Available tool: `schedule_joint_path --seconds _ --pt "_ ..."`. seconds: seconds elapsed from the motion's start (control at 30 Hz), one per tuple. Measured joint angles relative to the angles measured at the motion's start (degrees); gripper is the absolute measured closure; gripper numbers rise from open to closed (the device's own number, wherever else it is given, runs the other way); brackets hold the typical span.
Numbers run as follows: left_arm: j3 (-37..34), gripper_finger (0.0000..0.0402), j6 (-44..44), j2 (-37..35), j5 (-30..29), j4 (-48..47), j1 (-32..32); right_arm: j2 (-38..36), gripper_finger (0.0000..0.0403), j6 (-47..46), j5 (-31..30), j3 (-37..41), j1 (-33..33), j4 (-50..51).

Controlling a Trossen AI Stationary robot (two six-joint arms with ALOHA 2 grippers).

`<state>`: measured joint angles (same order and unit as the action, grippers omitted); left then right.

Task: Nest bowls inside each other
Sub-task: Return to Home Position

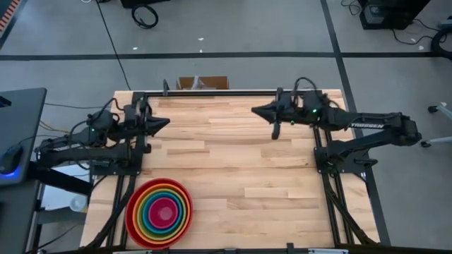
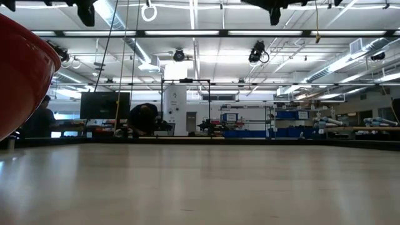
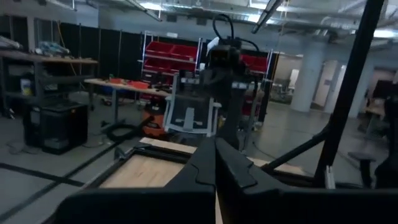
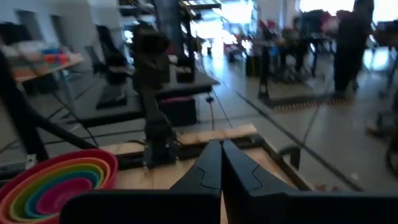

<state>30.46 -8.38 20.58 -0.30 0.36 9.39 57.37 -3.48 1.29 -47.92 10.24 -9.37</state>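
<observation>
A stack of nested bowls [image 1: 159, 212], red outermost and pink innermost, rests by its base on the wooden table [image 1: 233, 155] near the front left corner. It also shows in the right wrist view as nested bowls [image 4: 53, 183], and its red wall [image 2: 22, 75] fills the low view's left edge. My left gripper [image 1: 167, 122] is shut and empty, raised over the table's far left. My right gripper [image 1: 254, 110] is shut and empty, raised over the far right. Both point level toward the table's middle.
A cardboard box [image 1: 203, 82] stands just beyond the table's far edge. A dark desk with a mouse [image 1: 10, 159] sits left of the table. A person [image 2: 145, 120] stands in the room behind. Bare wood lies between the arms.
</observation>
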Motion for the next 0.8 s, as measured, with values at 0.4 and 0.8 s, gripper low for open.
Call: schedule_joint_path --seconds 0.4,0.8 --pt "-13.55 0.0401 -6.91 -10.57 -0.63 -6.56 -0.29 -13.12 0.0400 2.85 11.20 9.34 4.39 -0.45" --pt "-18.15 0.0401 -5.53 -12.31 -1.33 4.03 -1.57 -23.09 0.0400 -2.35 13.09 21.66 5.67 -4.04"
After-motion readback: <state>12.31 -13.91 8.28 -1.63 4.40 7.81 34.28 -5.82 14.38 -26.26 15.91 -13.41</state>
